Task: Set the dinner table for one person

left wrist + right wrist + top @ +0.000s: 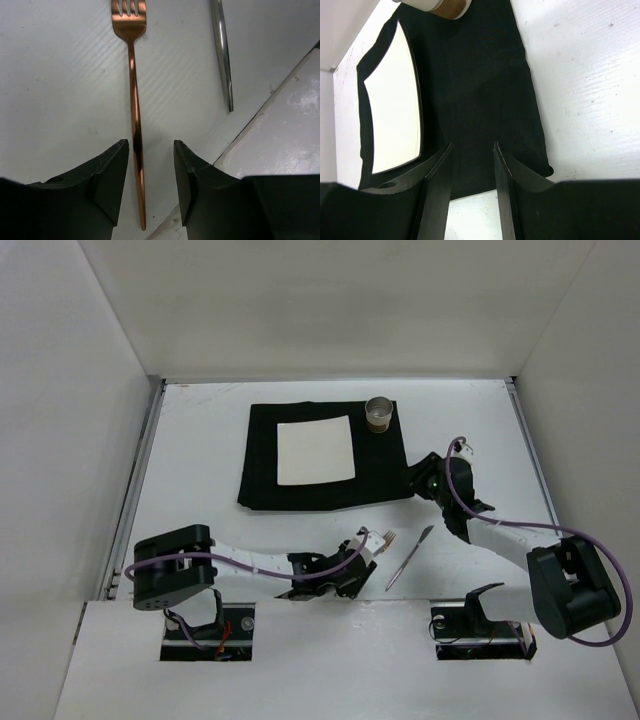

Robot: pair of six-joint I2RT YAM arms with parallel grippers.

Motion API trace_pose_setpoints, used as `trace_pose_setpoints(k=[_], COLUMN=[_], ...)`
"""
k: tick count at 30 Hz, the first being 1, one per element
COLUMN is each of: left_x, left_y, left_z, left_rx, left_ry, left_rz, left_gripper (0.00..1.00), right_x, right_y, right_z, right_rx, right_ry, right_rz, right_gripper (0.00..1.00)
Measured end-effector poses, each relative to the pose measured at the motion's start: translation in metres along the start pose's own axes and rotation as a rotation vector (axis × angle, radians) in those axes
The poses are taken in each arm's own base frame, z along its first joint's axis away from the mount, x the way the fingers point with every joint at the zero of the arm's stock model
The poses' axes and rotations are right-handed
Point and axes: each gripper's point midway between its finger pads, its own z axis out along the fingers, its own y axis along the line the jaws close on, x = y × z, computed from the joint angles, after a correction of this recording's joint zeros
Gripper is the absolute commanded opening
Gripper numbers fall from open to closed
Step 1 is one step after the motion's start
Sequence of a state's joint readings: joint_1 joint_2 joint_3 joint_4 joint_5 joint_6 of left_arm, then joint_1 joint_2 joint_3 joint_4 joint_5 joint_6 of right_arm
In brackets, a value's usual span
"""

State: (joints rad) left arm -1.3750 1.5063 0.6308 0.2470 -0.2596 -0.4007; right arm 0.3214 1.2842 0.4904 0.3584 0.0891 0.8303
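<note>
The dinner table (200, 440) is a large white surface. A black cloth mat (320, 490) lies at its middle with a white square plate (316, 450) on it and a small cup (380, 413) at the mat's far right corner. A copper fork (133, 80) lies flat on the table, its handle between the open fingers of my left gripper (150, 145); the fingers do not touch it. A silver knife (222, 50) lies to its right. My right gripper (472, 146) is open and empty above the mat's near right corner (485, 90).
In the top view the fork (385, 538) and knife (410, 557) lie close to the near edge, beside the raised white ledge (290, 125). White walls (60, 440) close in the table. The plate (395, 100) and cup (447, 6) lie left of and beyond my right gripper.
</note>
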Motion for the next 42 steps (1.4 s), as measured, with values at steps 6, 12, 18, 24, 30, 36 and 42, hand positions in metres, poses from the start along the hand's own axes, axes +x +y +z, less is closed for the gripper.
trace_pose_setpoints(k=[6,12,18,24,30,36,42], left_x=[0.003,0.001,-0.001,-0.029,-0.092,-0.094,-0.091], left_y=[-0.002,0.0,0.01,0.066,0.17,0.279,0.337], left_z=[0.011,0.015,0.012,-0.028,-0.08,-0.09,-0.069], left_rx=[-0.03,-0.06,-0.117,-0.245,-0.489,-0.718,-0.785], left_ry=[0.009,-0.009,-0.024,-0.12,-0.337,-0.299,-0.194], left_rz=[0.035,0.056,0.081,-0.013,-0.26,-0.411,-0.465], left_gripper=[0.36,0.11,0.05,0.04,0.04,0.05,0.05], right_x=[-0.003,-0.006,-0.011,-0.014,-0.013,-0.012,-0.007], right_y=[0.004,0.007,0.011,0.01,0.009,0.008,0.005], right_z=[-0.002,-0.003,-0.01,-0.013,-0.013,-0.011,-0.007], right_rx=[-0.013,-0.026,-0.044,-0.043,-0.04,-0.036,-0.03], right_ry=[-0.007,-0.016,-0.038,-0.058,-0.058,-0.053,-0.037], right_rz=[0.001,0.003,0.007,0.008,0.012,0.015,0.019], right_gripper=[0.43,0.43,0.47,0.47,0.47,0.47,0.48])
